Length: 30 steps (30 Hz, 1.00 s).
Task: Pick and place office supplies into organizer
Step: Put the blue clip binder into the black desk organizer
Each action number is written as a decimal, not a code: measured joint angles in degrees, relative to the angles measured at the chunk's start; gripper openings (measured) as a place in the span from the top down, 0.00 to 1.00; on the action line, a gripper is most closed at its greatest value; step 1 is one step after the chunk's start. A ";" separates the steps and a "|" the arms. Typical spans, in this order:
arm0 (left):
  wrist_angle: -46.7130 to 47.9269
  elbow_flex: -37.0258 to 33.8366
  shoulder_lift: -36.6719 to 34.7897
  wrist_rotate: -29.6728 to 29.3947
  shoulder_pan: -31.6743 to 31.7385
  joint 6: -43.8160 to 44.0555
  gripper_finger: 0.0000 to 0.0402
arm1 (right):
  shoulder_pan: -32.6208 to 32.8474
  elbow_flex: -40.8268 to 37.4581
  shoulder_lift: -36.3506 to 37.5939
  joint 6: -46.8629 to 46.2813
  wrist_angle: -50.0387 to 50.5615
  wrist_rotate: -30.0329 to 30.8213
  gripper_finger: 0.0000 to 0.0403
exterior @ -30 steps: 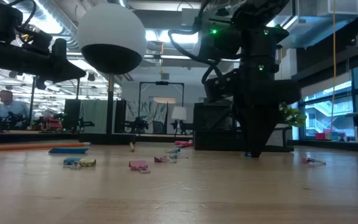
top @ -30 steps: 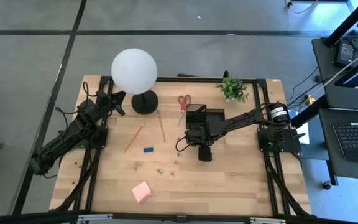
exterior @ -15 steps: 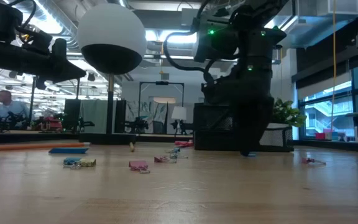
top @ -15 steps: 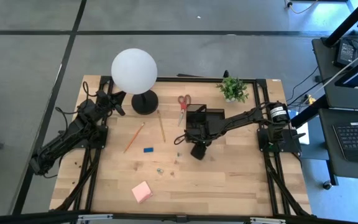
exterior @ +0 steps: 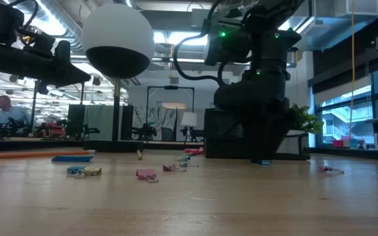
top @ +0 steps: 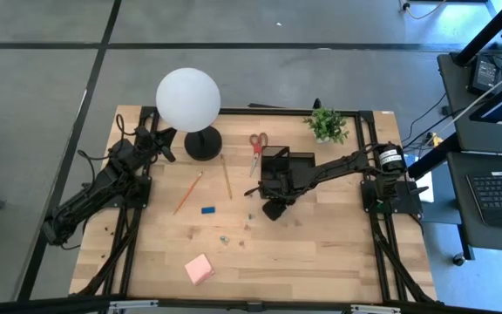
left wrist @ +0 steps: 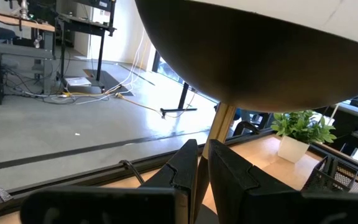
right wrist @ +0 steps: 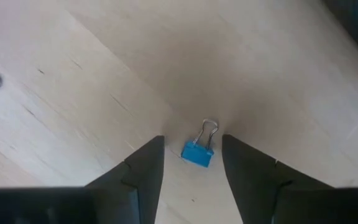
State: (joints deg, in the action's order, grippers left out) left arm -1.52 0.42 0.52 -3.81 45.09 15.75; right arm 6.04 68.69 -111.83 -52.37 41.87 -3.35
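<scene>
Beside the organizer, just in front of its near wall, your right gripper is down at the wooden table with its fingers parted and straddling a small blue binder clip; the clip lies flat between them, not yet pinched, its wire loop pointing away from the wrist. Your biggest risk is the organizer itself: the right arm works so near that wall that a careless lift or swing could knock the box or snag its rim. Next, the clip is tiny and sits flush on the wood, so if you close a touch high the fingertips may slide over it, and if they catch only the wire loop it could flick away or twist in the grip and drop on the way over. Smaller clips scattered near the table's middle could be swept aside by a low pass. Your left gripper is clenched on nothing, parked by the globe lamp, well away. No brand, label or readable writing shows anywhere.
</scene>
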 joint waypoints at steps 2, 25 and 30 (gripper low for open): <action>0.02 -0.02 -0.01 0.00 0.01 0.00 0.92 | 0.23 0.00 0.00 -1.09 0.13 -0.39 0.59; 0.00 -0.02 0.01 -0.09 -0.01 0.02 0.92 | 1.18 -0.13 0.02 -9.00 -0.88 1.48 0.59; 0.00 0.00 -0.01 -0.07 0.01 0.00 0.92 | 1.18 -0.13 0.02 -9.96 -1.02 1.76 0.59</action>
State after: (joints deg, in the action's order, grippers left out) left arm -1.52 0.43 0.52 -3.88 45.10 15.75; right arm 7.22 68.55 -111.81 -62.33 40.84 -1.60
